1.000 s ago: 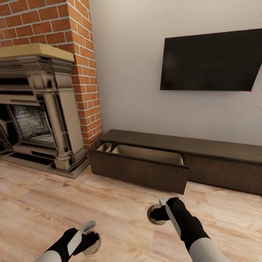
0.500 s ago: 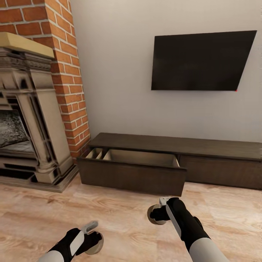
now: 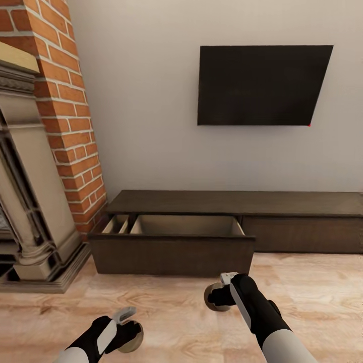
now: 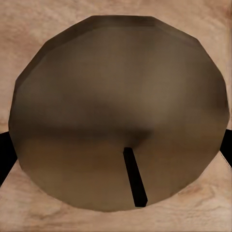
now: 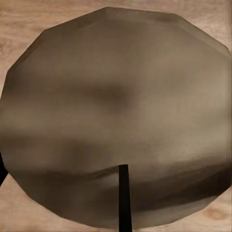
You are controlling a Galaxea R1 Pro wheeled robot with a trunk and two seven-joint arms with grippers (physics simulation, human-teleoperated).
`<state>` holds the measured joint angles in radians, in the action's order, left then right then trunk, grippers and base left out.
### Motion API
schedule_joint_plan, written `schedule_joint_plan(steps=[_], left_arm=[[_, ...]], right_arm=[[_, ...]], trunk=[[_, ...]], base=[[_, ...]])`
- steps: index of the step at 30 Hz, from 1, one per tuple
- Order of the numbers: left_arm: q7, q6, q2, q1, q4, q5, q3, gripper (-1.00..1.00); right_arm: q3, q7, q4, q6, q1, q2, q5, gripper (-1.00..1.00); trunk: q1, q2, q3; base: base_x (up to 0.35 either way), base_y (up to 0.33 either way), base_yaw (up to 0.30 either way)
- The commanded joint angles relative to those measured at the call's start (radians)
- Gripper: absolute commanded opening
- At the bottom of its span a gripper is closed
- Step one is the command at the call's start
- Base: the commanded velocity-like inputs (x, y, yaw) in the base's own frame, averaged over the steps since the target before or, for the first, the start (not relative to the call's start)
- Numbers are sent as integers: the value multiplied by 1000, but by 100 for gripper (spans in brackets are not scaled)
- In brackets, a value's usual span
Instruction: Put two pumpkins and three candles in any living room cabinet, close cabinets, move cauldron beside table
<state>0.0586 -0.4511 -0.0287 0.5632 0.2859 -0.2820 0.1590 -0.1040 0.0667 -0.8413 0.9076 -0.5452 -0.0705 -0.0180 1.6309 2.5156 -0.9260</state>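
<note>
Dark-brown wood makes up the long low cabinet (image 3: 242,204) against the white wall, below the black TV (image 3: 262,85) and just beside the brick fireplace (image 3: 45,126). Its drawer (image 3: 171,247) nearest the fireplace stands pulled out, pale lining showing. In front of the cabinet, over the plank floor (image 3: 312,292), the right gripper (image 3: 218,296) clamps a tan candle (image 5: 116,116), and the left gripper (image 3: 129,337) clamps another candle (image 4: 116,111), both fingers pressed to its sides.

open drawer (image 3: 186,225) of the cabinet (image 3: 282,201) is reachable from above, across bare floor (image 3: 166,302).
</note>
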Motion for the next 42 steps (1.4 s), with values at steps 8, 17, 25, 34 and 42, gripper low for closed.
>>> schedule_joint_plan(steps=[8,17,25,34,42], left_arm=[[5,-6,0,0,3,-9,3,-100],[6,-6,0,0,3,-9,3,-100],[6,-6,0,0,3,-9,3,-100],[3,-8,0,0,4,-9,2,-100],[3,-9,-1,0,4,-9,2,-100]], right_arm=[[0,-1,-1,4,-1,0,-3,-100],[-2,-2,-1,4,-1,0,-2,-100],[-2,-3,-1,4,-1,-1,-2,-100],[-2,-4,-1,5,-1,-2,-2,-100],[-2,-4,-1,6,-1,-2,-2,-100]], trunk=[[0,0,-1],[0,0,-1],[0,0,-1],[-3,-1,22],[-6,-3,53]], base=[[244,245,-197],[52,51,-11],[2,2,0],[0,0,0],[0,0,0]])
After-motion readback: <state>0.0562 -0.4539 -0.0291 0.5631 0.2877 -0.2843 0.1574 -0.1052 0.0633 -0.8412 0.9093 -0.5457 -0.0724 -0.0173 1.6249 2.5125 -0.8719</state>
